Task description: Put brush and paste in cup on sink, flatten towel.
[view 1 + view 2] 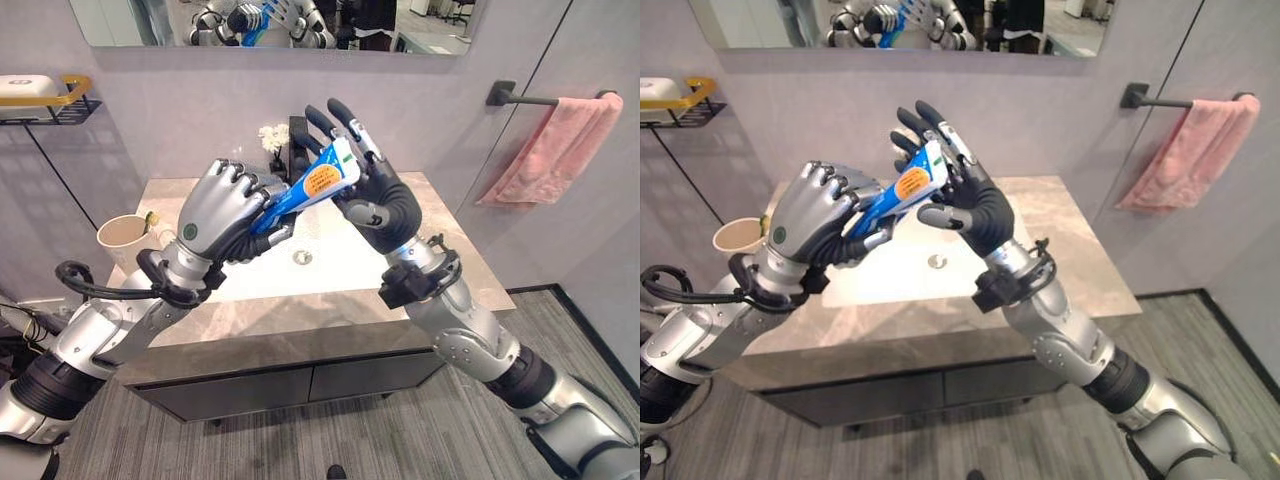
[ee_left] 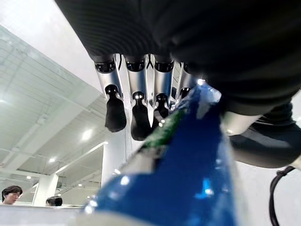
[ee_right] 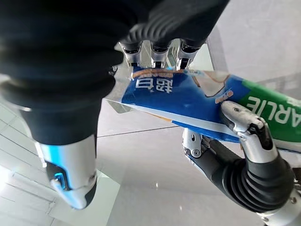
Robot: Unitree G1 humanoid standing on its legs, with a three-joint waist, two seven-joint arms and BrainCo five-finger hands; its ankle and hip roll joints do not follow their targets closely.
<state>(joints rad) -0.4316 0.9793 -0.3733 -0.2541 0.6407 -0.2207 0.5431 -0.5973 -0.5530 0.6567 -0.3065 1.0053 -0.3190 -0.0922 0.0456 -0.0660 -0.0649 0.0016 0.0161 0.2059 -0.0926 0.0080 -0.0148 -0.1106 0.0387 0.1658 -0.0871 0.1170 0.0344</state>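
A blue toothpaste tube (image 1: 310, 190) hangs in the air above the white sink basin (image 1: 300, 275), held at one end. My left hand (image 1: 218, 210) is curled round its lower end. My right hand (image 1: 375, 195) meets the upper end: fingers stretched up behind the tube, thumb (image 3: 244, 123) held clear of it. A beige cup (image 1: 124, 240) stands on the left end of the counter, with a small yellow-green thing at its rim that I cannot identify. The pink towel (image 1: 555, 150) hangs bunched on a wall bar at the right.
The grey stone counter (image 1: 455, 240) surrounds the basin. A dark faucet (image 1: 298, 132) and a small white ornament (image 1: 272, 136) stand at the back wall. A wire shelf (image 1: 45, 100) with a soap dish is on the left wall, above the cup.
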